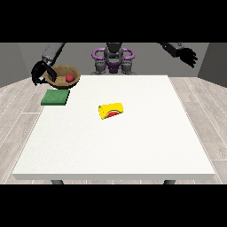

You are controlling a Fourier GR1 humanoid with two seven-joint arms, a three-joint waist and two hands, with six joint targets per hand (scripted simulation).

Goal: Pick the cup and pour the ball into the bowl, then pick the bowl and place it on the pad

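A brown bowl (64,75) with a red ball (69,78) inside hangs in the air at the table's far left corner. The hand at the view's left (41,73) is curled round the bowl's left rim. Just below and in front of the bowl lies a green pad (55,97) on the table. A yellow cup (111,110) lies on its side near the table's middle. The hand at the view's right (189,55) is raised off to the far right, away from the table, with relaxed fingers and nothing in it.
The white table (133,146) stretches toward the camera. The robot's torso (113,60) stands behind the far edge.
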